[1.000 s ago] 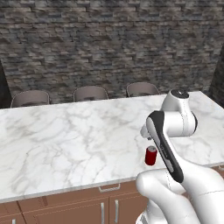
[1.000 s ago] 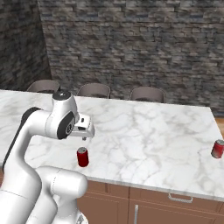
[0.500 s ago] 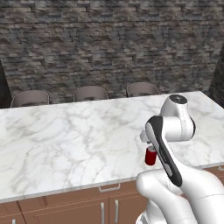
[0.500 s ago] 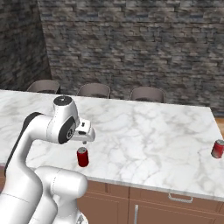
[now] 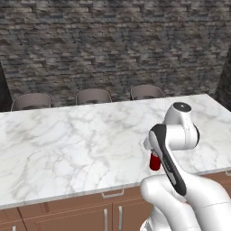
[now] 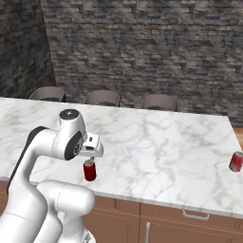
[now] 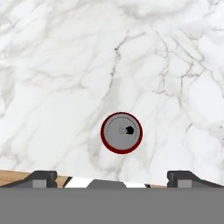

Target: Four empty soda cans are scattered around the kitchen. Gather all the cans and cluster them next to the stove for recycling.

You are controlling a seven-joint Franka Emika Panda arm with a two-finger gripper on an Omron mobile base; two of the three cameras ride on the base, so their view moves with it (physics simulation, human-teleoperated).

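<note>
A red can (image 6: 89, 170) stands upright on the white marble bench (image 6: 156, 147), close to its near edge. The tool (image 7: 112, 176) hangs directly above the can with its jaws spread wide and nothing between them; from the hand camera the can's silver top (image 7: 121, 132) sits just ahead of the two dark fingertips (image 7: 40, 176). A second red can (image 6: 236, 161) stands well apart, near the bench's right end.

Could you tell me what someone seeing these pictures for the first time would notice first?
Probably the white arm bent over the near edge of the marble counter, its open hand hanging just above an upright red soda can. A second red can stands alone far to the right. Three chairs line the far side, before a dark stone wall.
</note>
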